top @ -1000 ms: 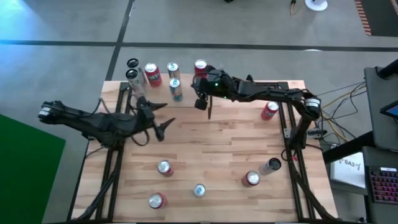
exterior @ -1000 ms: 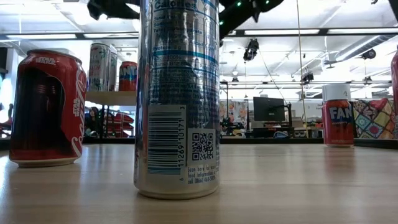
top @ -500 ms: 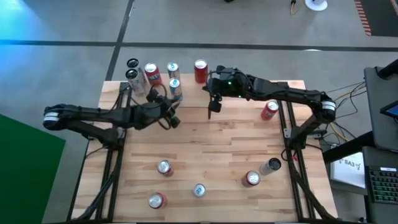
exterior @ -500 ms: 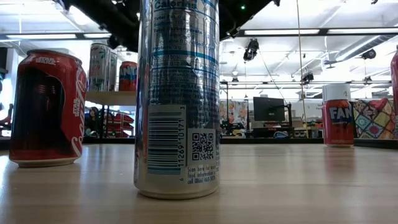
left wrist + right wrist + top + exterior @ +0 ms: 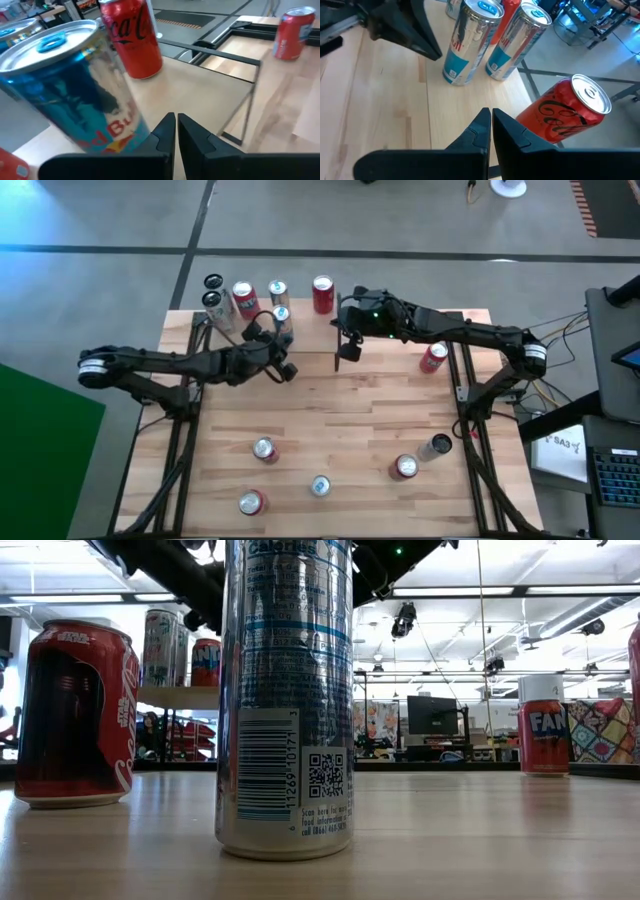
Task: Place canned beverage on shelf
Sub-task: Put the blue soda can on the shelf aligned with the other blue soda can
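From above, the left gripper sits by a blue-and-silver can on the shelf at the table's far edge, right gripper close by. Left wrist: fingers pinched together, empty, blue can just beside. Right wrist: fingers together, red can near.

Six cans upright on light-wood shelf.

I'm working in a robotics lab or workshop: a butcher-block table stands on a concrete floor, with ceiling strip lights, a far monitor and cluttered benches behind.
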Action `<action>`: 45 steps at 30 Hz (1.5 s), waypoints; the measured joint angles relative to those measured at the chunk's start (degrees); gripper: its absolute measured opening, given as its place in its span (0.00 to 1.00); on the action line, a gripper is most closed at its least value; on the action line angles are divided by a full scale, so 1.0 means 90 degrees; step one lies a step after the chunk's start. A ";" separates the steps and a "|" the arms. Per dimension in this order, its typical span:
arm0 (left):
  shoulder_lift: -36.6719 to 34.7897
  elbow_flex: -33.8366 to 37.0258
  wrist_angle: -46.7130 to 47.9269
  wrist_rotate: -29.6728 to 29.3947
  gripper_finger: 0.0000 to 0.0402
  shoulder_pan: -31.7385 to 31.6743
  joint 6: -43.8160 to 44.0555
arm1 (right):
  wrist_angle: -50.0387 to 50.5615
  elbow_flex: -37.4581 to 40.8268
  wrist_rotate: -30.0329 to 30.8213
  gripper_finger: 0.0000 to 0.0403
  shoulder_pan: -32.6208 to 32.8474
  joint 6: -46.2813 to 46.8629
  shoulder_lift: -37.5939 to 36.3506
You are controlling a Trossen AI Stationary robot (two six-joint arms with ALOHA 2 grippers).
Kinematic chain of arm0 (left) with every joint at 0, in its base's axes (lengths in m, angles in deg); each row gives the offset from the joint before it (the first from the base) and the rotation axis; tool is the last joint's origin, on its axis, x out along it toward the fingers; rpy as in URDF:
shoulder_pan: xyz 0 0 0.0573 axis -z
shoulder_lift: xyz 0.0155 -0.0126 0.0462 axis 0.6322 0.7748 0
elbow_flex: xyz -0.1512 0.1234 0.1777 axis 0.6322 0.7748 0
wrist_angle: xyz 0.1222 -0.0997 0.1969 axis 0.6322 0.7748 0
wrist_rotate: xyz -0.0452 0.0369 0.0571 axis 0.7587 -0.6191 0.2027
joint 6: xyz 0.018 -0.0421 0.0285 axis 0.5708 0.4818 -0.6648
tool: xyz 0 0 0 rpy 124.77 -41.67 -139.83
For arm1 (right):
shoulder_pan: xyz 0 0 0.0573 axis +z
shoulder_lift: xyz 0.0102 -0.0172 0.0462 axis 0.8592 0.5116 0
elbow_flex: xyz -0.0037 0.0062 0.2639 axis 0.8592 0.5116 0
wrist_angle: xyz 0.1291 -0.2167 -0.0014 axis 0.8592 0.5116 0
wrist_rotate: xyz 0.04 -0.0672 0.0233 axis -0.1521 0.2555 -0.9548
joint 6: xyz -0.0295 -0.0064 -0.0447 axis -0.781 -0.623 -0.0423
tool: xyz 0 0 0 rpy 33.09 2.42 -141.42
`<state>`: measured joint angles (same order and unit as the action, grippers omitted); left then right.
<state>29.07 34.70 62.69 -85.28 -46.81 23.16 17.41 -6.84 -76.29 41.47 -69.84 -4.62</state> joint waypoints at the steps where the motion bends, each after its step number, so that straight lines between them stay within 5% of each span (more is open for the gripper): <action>1: 0.0021 0.0000 -0.0003 -0.0021 0.01 -0.0043 -0.0009 | -0.0005 0.0000 -0.0002 0.02 0.0000 0.0000 0.0010; 21: -0.0024 0.0000 0.0045 -0.0004 0.00 -0.0743 -0.0156 | 0.0005 0.0211 0.0000 0.02 0.0000 0.0129 0.0067; 35: -0.1928 0.0000 0.1941 0.1749 0.00 -0.0798 -0.1185 | -0.0048 0.0267 0.0000 0.02 0.0000 0.0228 0.0073; 45: -0.1865 0.0000 0.1884 0.1801 0.00 -0.1586 -0.1829 | -0.0886 0.0328 -0.0183 0.02 -0.0009 0.0329 0.0080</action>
<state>12.28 34.70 79.65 -69.07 -61.08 6.70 9.43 -3.89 -77.94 41.39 -66.88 -3.91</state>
